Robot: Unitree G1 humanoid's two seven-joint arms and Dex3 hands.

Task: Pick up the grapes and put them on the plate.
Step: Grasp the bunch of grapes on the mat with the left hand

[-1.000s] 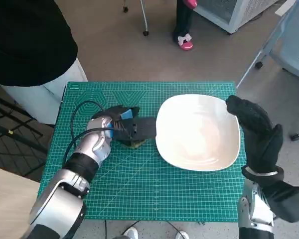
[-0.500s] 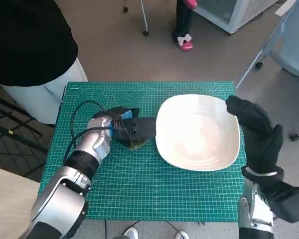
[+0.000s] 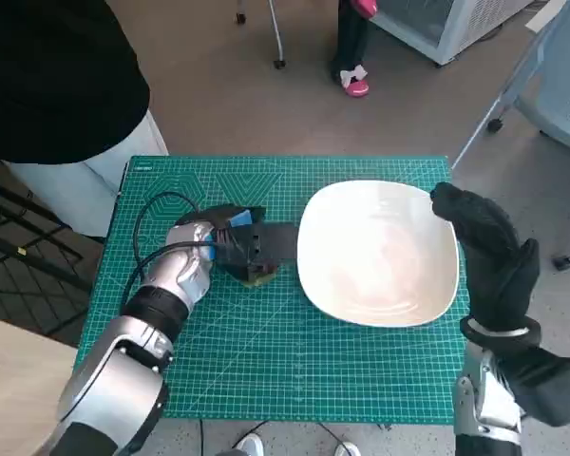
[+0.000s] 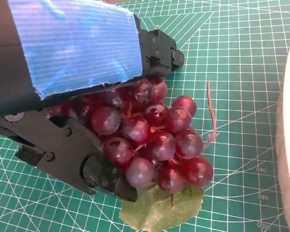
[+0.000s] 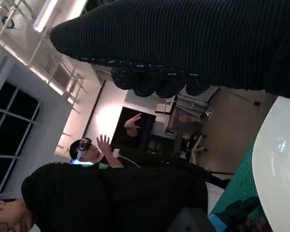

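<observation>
I see my left robot hand closed around the grapes, just beside the plate. My right robot hand is held up beside the plate's right edge, fingers extended, holding nothing.

Head camera looked steeply down over green mat. Left wrist camera sat close behind grapes. Right wrist camera faced sideways into room. All three caught white plate edge.

Grapes on mat, left of plate.
</observation>
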